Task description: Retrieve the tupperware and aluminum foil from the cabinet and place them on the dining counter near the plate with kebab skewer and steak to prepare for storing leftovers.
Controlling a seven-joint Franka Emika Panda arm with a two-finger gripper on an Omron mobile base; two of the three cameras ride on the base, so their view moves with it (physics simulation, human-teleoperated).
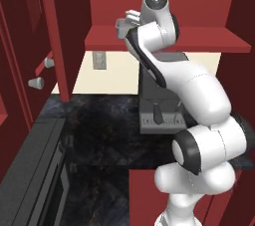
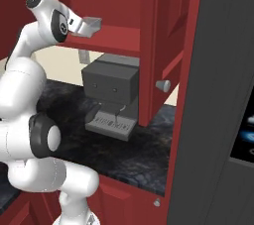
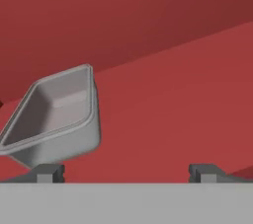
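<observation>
End effector (image 3: 126, 171) open, fingertips (image 3: 48, 171) wide apart, nothing between them. Just past the left tip, tub (image 3: 57, 114) sits tilted on the cabinet shelf (image 3: 173, 99). Coffee machine (image 2: 110, 95) on counter (image 2: 134, 154) below the shelf.

No readable text, label, brand or number anywhere. Faint row of marks showing along front base of grey coffee machine (image 1: 160, 119), too blurred to make out. Bluish glowing patch showing on dark panel (image 2: 246, 136) at right edge, nothing legible there either.
</observation>
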